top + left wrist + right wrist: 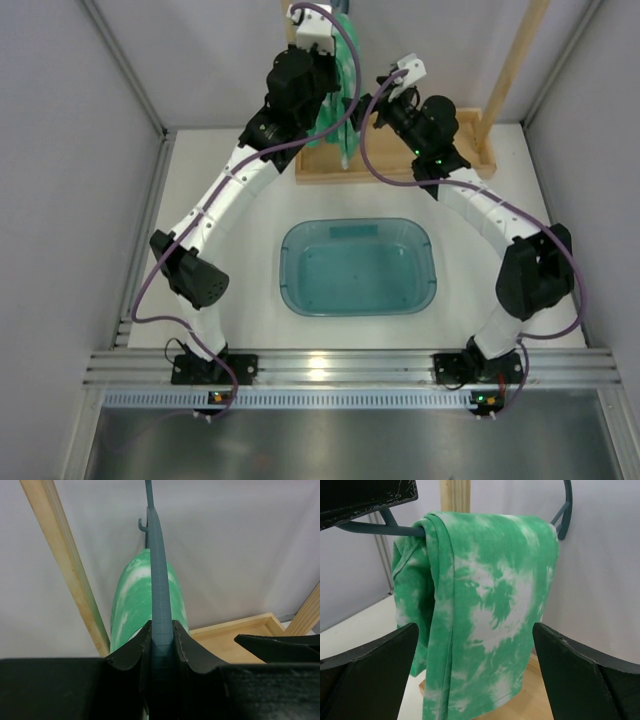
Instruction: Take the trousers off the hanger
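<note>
The trousers (pixel 485 605), green with white blotches, hang folded over the bottom bar of the grey-blue hanger (pixel 370 528). They also show in the top view (pixel 346 110). My left gripper (pixel 161 630) is shut on one sloping arm of the hanger (pixel 159 565), high at the back (pixel 325 85). My right gripper (pixel 475 650) is open wide and faces the hanging trousers, one finger (pixel 370 675) on each side of them. I cannot tell whether it touches the cloth. In the top view it (pixel 368 108) sits just right of the trousers.
The light wooden frame has a flat base (pixel 400 165) under the trousers and a slanted post (pixel 515 60) at the right. A translucent teal tub (pixel 357 225) stands mid-table in front of it. White walls close in on the left, right and back.
</note>
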You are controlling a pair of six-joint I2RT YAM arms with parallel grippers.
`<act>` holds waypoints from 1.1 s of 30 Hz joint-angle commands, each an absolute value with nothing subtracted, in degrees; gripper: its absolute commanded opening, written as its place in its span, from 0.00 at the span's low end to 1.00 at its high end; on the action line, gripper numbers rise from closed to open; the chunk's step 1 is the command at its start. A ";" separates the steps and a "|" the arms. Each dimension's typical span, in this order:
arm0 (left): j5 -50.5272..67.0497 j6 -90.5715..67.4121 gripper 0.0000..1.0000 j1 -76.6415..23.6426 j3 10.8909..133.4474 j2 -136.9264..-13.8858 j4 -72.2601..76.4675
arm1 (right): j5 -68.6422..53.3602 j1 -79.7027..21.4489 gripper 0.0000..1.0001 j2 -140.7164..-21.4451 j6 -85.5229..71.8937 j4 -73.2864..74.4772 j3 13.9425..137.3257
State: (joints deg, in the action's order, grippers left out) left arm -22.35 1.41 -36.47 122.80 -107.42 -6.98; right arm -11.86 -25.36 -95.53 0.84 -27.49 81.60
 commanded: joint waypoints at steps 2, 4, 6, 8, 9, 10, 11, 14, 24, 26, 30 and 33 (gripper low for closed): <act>-20.92 0.62 0.01 -36.12 125.42 -108.28 -5.45 | -11.43 -26.89 0.99 -98.34 0.44 -29.27 86.30; -20.83 0.35 0.00 -36.12 125.42 -108.28 -5.36 | -9.94 -27.24 0.99 -99.66 1.40 -28.39 88.85; -20.83 0.18 0.00 -36.12 125.33 -108.28 -5.45 | -8.88 -27.95 0.99 -101.51 2.37 -27.86 91.22; -21.00 0.26 0.00 -36.12 125.33 -108.37 -5.54 | -8.09 -28.30 0.99 -102.91 2.46 -28.47 92.10; -21.18 0.18 0.00 -36.21 125.33 -108.37 -5.62 | -7.82 -28.47 0.99 -103.27 2.37 -28.74 92.54; -21.27 0.18 0.00 -36.12 125.33 -108.28 -5.62 | -6.69 -28.48 0.99 -103.71 2.29 -29.18 93.24; -21.36 0.18 0.00 -36.12 125.33 -108.28 -5.63 | -6.16 -28.65 0.99 -104.49 2.29 -29.35 93.51; -21.27 -1.84 0.00 -36.12 125.25 -108.11 -5.63 | -3.61 -28.91 0.99 -105.73 2.72 -30.58 94.30; -19.07 -3.34 0.00 -36.12 124.80 -107.49 -5.71 | 2.81 -29.88 0.70 -111.35 5.62 -31.29 99.57; -19.94 -2.99 0.00 -36.04 125.07 -107.84 -5.63 | 3.69 -29.88 0.43 -112.14 5.98 -31.55 99.93; -21.36 -2.81 0.00 -35.69 125.25 -107.76 -5.97 | 8.07 -29.88 0.00 -111.27 6.07 -34.62 97.13; -22.93 -2.11 0.00 -35.51 125.25 -107.84 -6.41 | 10.10 -29.62 0.00 -109.34 5.11 -39.19 93.88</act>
State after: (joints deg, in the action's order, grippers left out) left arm -21.52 -2.33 -36.05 122.91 -107.77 -7.79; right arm 4.56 -29.91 -111.26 5.28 -32.16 95.64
